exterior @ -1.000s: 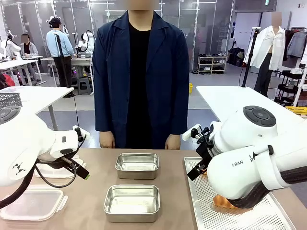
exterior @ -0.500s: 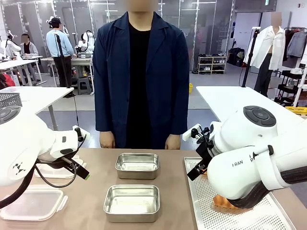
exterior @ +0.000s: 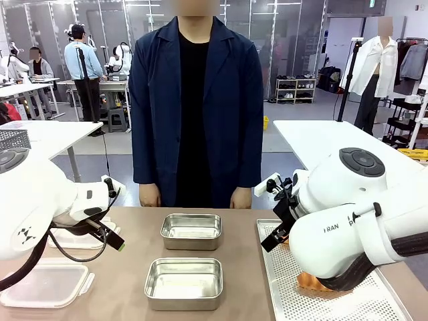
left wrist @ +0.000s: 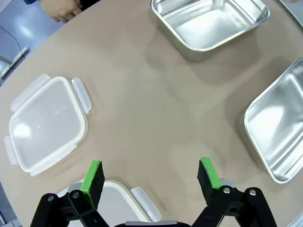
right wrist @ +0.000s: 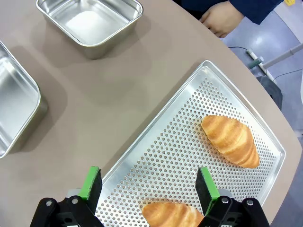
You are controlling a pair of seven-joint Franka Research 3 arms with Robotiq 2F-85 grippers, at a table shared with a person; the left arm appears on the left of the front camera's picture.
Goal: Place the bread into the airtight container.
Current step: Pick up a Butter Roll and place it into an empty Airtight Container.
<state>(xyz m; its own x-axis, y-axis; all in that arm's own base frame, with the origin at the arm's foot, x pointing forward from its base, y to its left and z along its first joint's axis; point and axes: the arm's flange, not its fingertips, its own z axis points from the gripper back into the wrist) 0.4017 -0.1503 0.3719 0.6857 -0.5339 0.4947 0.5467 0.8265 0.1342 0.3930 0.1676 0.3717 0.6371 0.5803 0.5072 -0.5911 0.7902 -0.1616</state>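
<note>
Two croissants lie on a perforated metal tray (right wrist: 180, 142): one (right wrist: 230, 140) toward its far side, the other (right wrist: 171, 213) near the bottom, just in front of my right gripper (right wrist: 147, 183), which hangs open above the tray. A piece of croissant (exterior: 309, 281) peeks out under the right arm. Two steel containers sit mid-table, the far one (exterior: 191, 231) and the near one (exterior: 184, 282). My left gripper (left wrist: 151, 175) is open above bare tabletop, with the containers (left wrist: 210, 21) (left wrist: 279, 137) to its right.
Two clear plastic lids lie at the table's left, one (left wrist: 47, 124) ahead of the left gripper, another (exterior: 43, 283) near the front edge. A person stands at the far side with hands (exterior: 148, 195) at the table edge.
</note>
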